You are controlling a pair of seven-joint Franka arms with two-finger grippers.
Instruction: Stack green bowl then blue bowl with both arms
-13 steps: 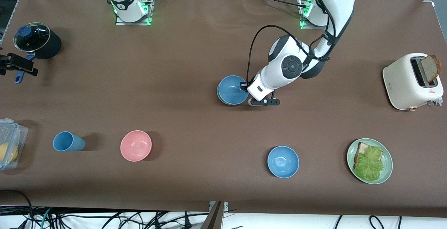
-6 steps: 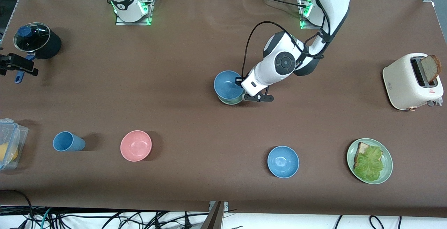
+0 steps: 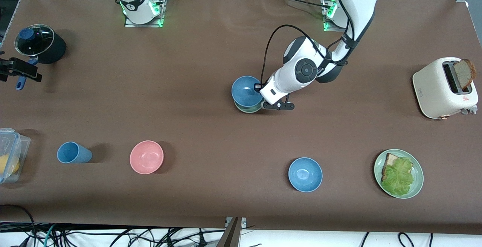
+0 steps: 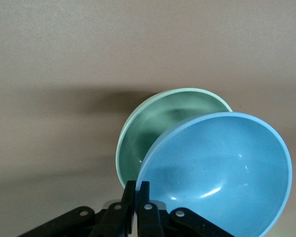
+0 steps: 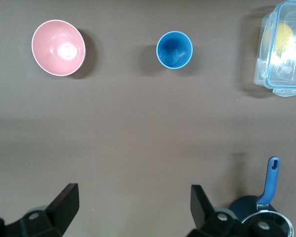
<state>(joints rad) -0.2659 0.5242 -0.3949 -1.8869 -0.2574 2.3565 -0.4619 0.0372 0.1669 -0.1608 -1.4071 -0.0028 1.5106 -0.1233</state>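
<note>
My left gripper (image 3: 260,95) is shut on the rim of a blue bowl (image 3: 246,90) and holds it tilted just above the green bowl (image 3: 247,109), which rests mid-table. In the left wrist view the fingers (image 4: 131,193) pinch the blue bowl's rim (image 4: 222,173), and the green bowl (image 4: 158,123) shows partly under it. A second blue bowl (image 3: 305,174) sits nearer the front camera. My right gripper (image 3: 19,70) hangs open and empty (image 5: 133,197) over the right arm's end of the table, beside the pot.
A pink bowl (image 3: 146,157) and a blue cup (image 3: 73,152) sit toward the right arm's end, with a clear lidded box (image 3: 9,154) and a black pot (image 3: 39,43). A toaster (image 3: 444,89) and a green plate (image 3: 416,186) with bread and lettuce are at the left arm's end.
My left gripper has moved a little sideways with the blue bowl, so more of the green bowl now shows beneath it. Little has moved in the last half second. The right arm has not moved.
</note>
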